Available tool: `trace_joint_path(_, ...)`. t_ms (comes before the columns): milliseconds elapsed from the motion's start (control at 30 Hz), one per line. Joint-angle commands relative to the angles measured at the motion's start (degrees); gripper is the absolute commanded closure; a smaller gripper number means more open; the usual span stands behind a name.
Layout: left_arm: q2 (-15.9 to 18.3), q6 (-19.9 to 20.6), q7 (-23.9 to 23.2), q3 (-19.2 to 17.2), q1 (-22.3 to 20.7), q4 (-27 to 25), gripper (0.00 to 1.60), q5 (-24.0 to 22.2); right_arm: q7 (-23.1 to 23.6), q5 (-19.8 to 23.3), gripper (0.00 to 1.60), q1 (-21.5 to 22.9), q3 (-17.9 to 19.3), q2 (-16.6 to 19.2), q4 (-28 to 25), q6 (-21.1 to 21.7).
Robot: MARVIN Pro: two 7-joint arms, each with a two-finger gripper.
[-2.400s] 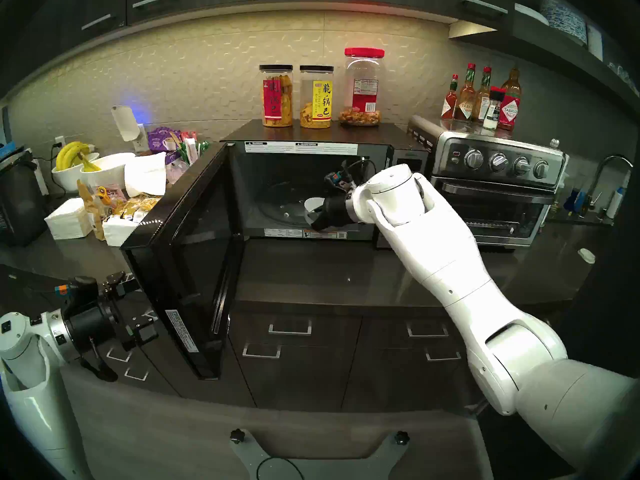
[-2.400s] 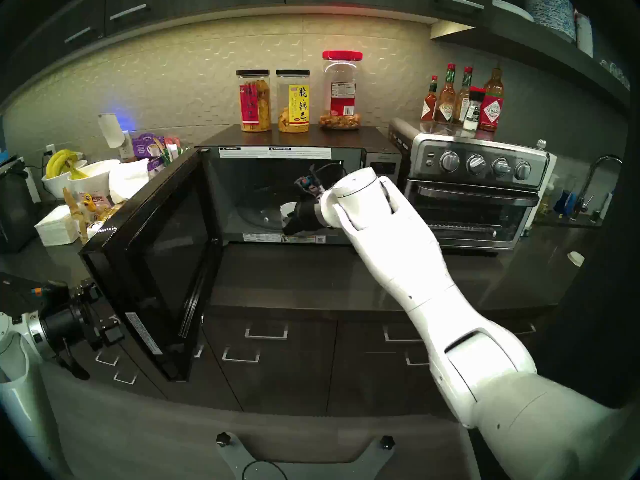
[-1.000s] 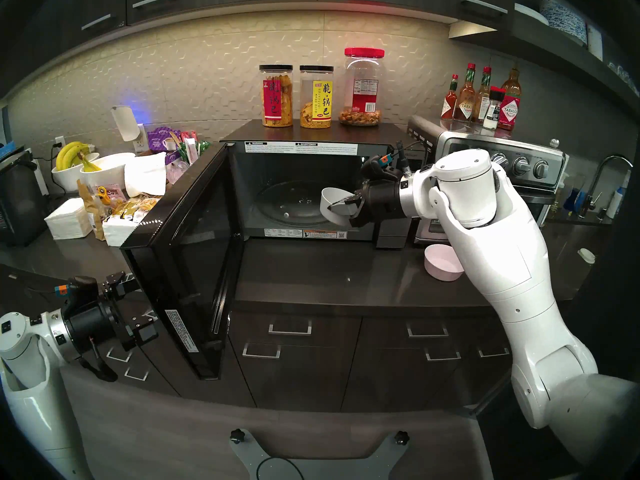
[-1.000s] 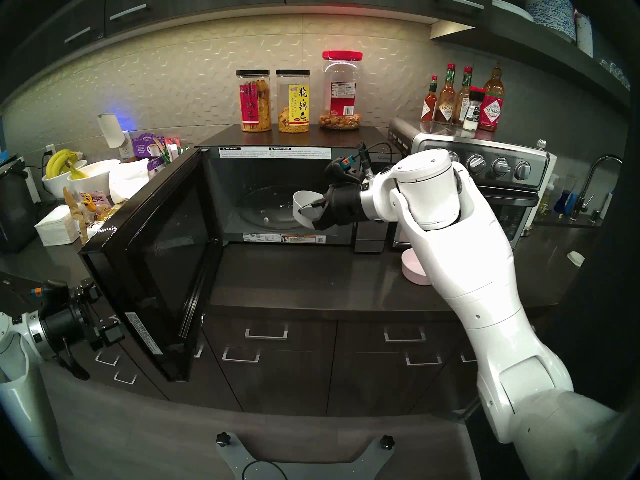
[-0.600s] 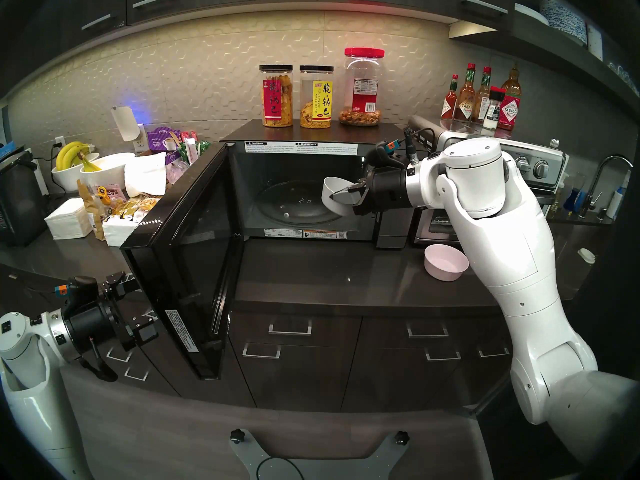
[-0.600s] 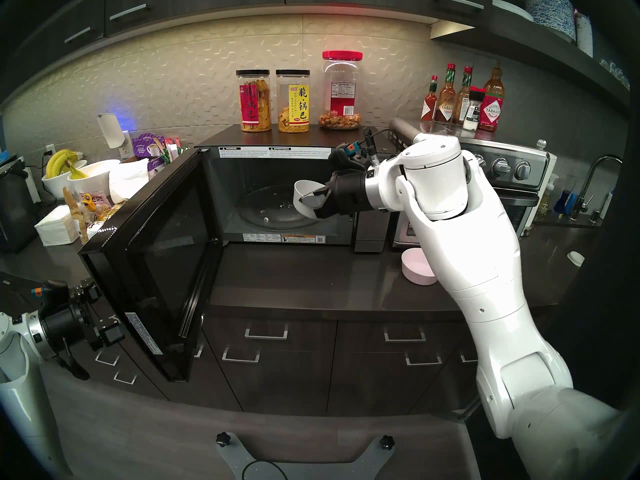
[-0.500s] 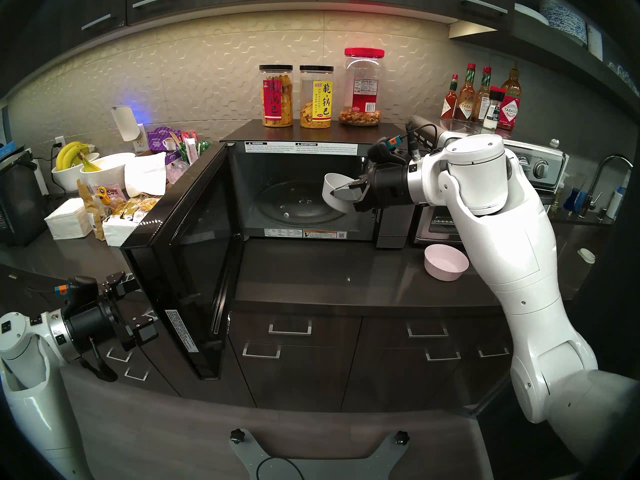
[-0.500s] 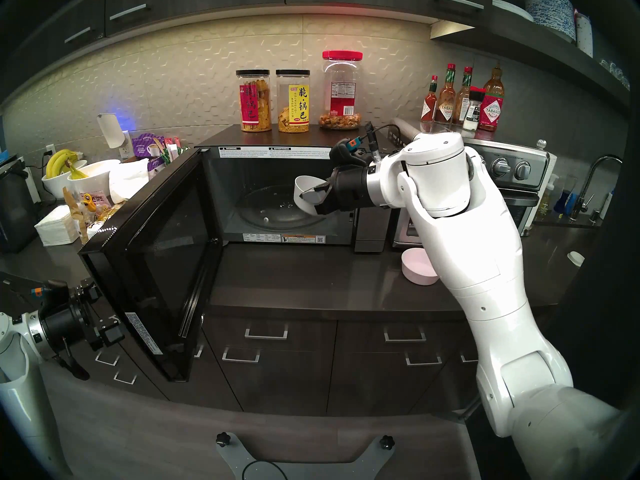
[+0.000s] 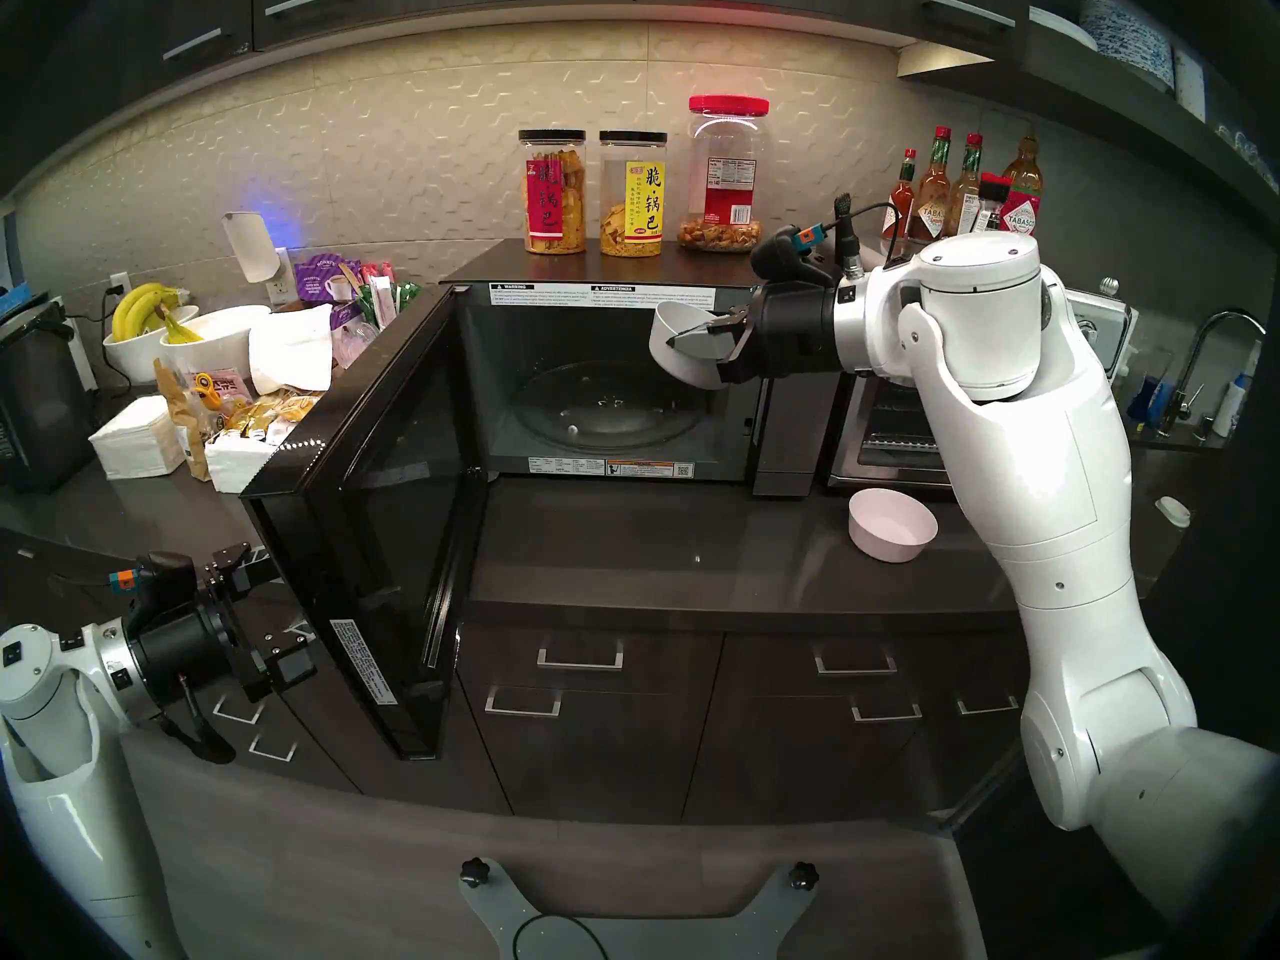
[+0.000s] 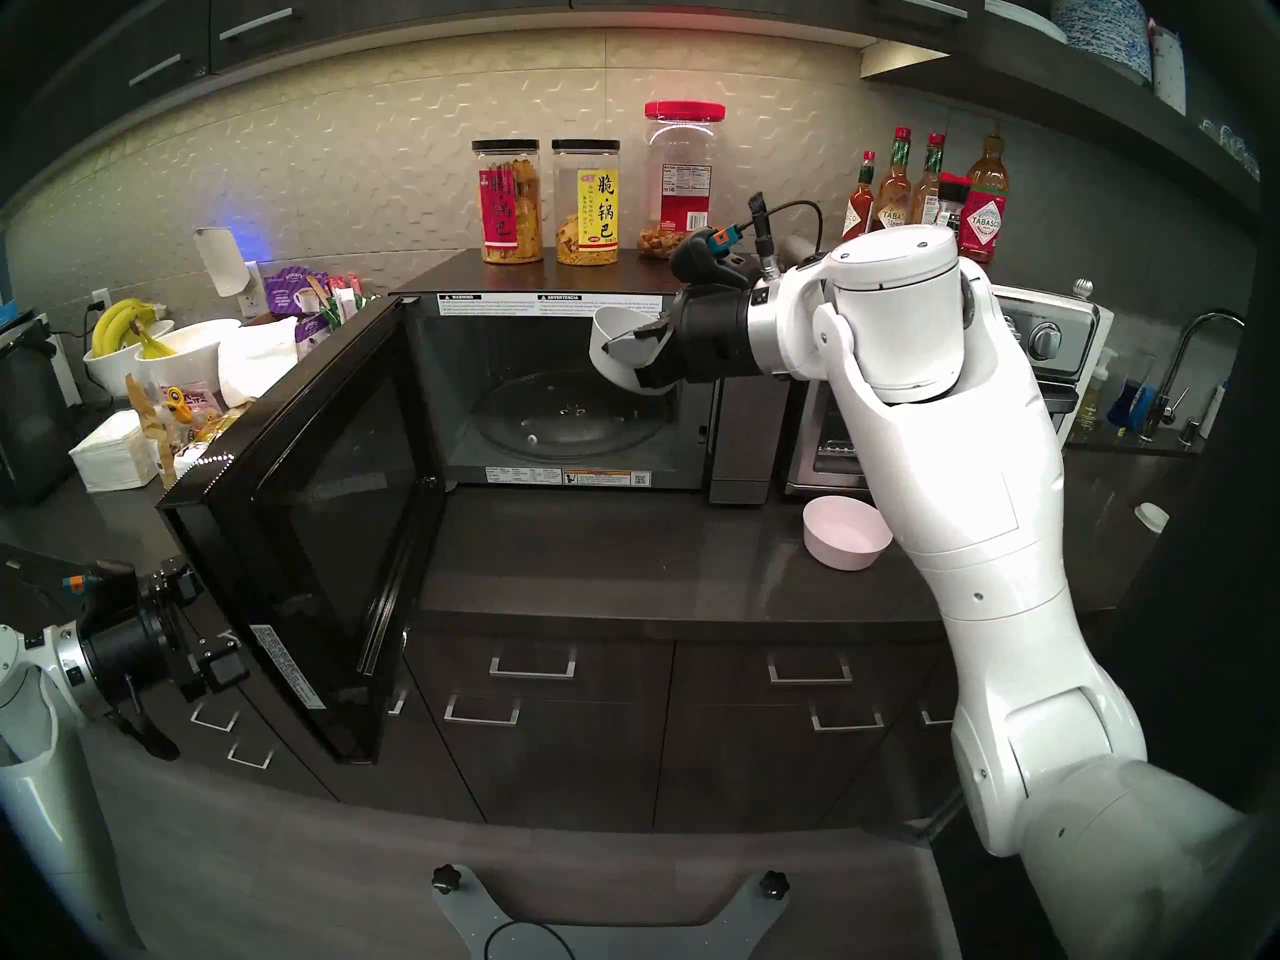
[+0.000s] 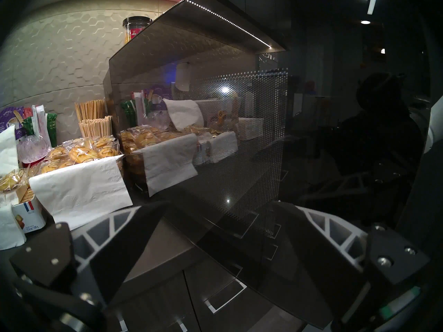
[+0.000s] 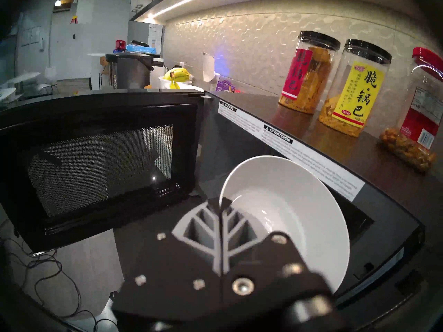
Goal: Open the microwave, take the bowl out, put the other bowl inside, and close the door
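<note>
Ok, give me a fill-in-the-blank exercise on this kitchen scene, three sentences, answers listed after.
1. The right gripper has its jaws shut on the rim of the ____ bowl.
2. The pink bowl sits on the ____, in front of the toaster oven.
3. The microwave has its door swung ____, and the glass turntable inside is bare.

Missing words: white; countertop; open
</note>
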Motion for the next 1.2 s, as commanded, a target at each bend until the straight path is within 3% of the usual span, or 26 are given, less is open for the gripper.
trace_joint_path(0, 0.12, -0.09, -0.60, 0.06, 0.07, -0.86, 0.00, -0.42, -1.53, -0.51, 1.60, 3.99, 0.40, -1.72, 1.44, -0.15)
trace_joint_path(467, 0.12, -0.09, -0.58, 0.06, 0.06, -0.84, 0.00, -0.41, -4.44, -2.81, 1.60, 9.18, -0.97, -4.75, 8.00, -0.15)
trace_joint_path(1167, 0.12, -0.09, -0.60, 0.06, 0.07, -0.85, 0.00, -0.42, -4.23, -4.00, 1.60, 11.32, -0.67, -5.76, 7.67, -0.15)
